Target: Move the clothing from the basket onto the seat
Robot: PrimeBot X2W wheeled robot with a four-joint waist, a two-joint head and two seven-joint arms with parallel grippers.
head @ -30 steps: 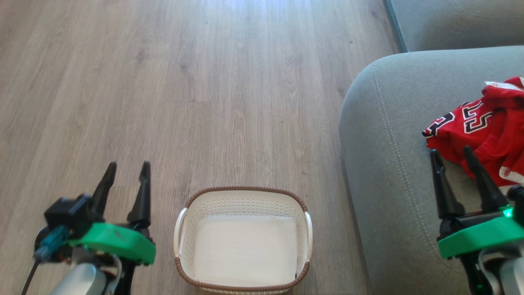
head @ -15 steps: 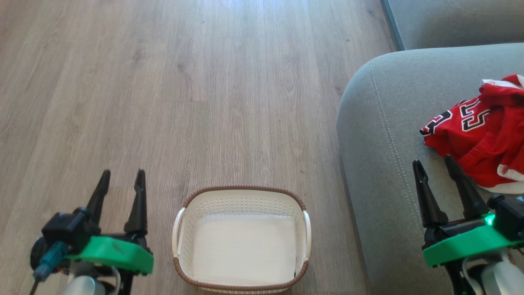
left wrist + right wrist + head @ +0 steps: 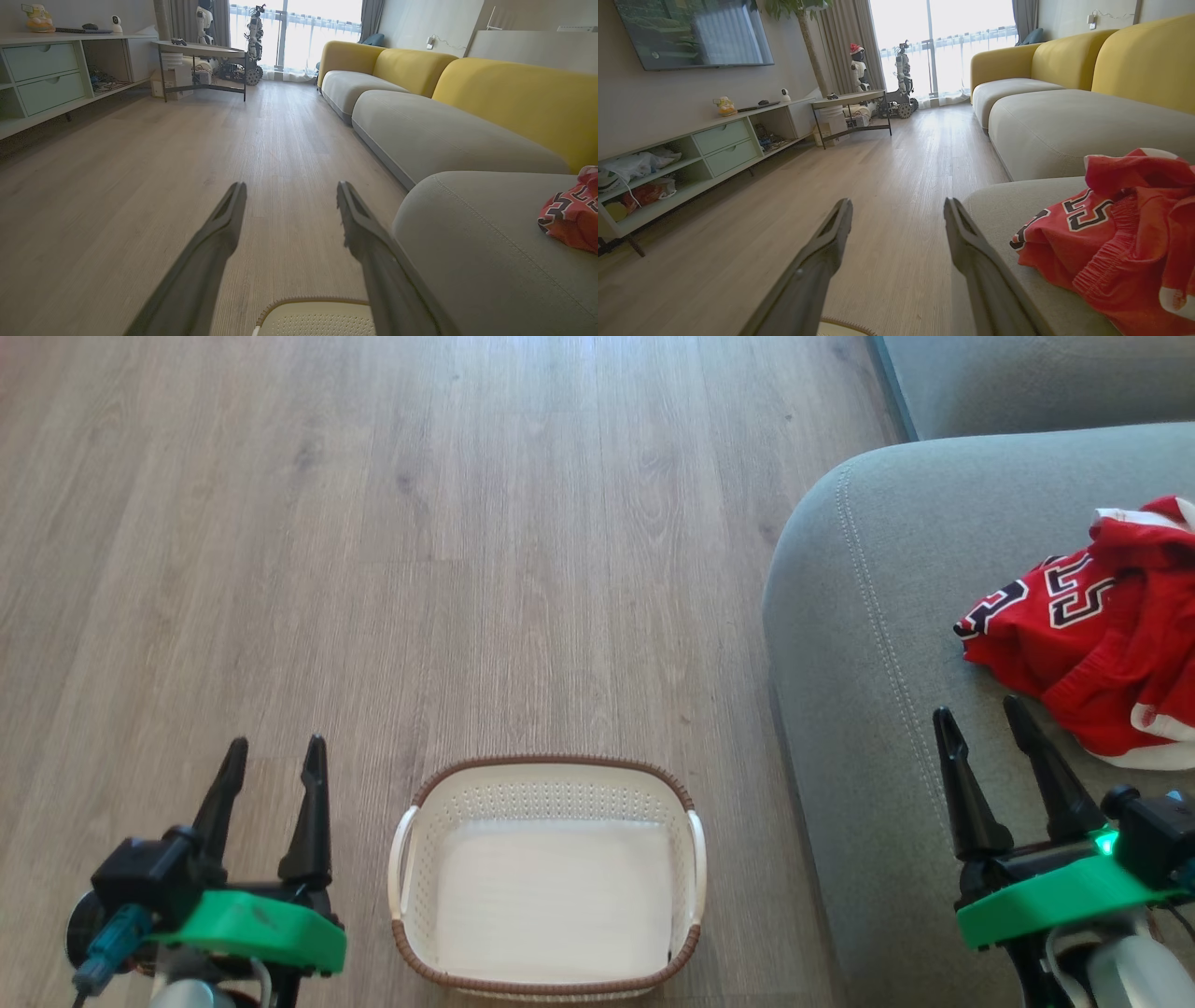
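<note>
The red clothing [image 3: 1102,644] with white trim and a black number lies crumpled on the grey-green seat [image 3: 868,644] at the right; it also appears in the wrist views [image 3: 1115,233] [image 3: 572,214]. The white basket [image 3: 549,877] with a brown rim stands on the floor at bottom centre, nothing inside it. My right gripper [image 3: 980,719] hovers open over the seat [image 3: 1036,205], just short of the clothing and apart from it. My left gripper [image 3: 275,751] is open above the floor, left of the basket [image 3: 317,317]. Nothing sits between either pair of fingers [image 3: 224,224] [image 3: 966,238].
Wood floor [image 3: 420,523] stretches ahead and to the left. Further sofa cushions [image 3: 420,126] with yellow backs line the right side. A low shelf unit [image 3: 705,149], a side table [image 3: 852,100] and other robots by the window stand far off.
My right gripper has drawn back from the clothing and slid left over the seat, still open. The left gripper has sunk slightly in the head view. The clothing stays on the seat.
</note>
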